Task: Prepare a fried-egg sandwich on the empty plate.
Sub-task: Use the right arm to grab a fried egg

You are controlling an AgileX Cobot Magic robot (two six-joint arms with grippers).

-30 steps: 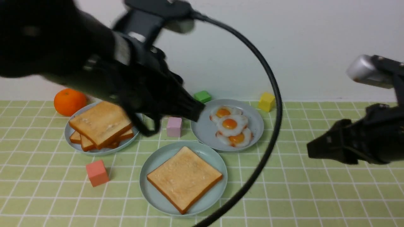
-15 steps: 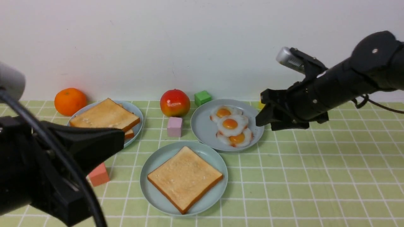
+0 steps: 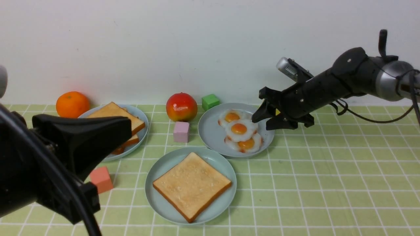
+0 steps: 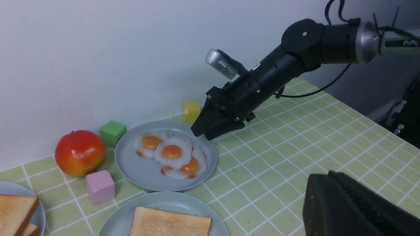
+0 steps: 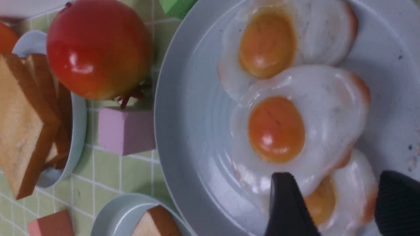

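Your right gripper (image 3: 261, 123), jaws spread and holding nothing, hangs at the right rim of the grey-blue plate (image 3: 210, 135), where three eggs overlap; the top fried egg (image 3: 241, 128) lies just beside its tips. Your left gripper (image 3: 126, 126), jaws pressed together, is raised high in front of the toast stack (image 3: 113, 109). One toast slice (image 3: 192, 185) lies on the teal plate (image 3: 157, 172). All of it rests on a green, white-gridded tabletop (image 3: 328, 183) against a plain white wall (image 3: 197, 49).

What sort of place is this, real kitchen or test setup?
Probably a lab bench staged as a play kitchen: green checked mat against a bare wall, toy toast and fried eggs on plastic plates, coloured blocks scattered around.
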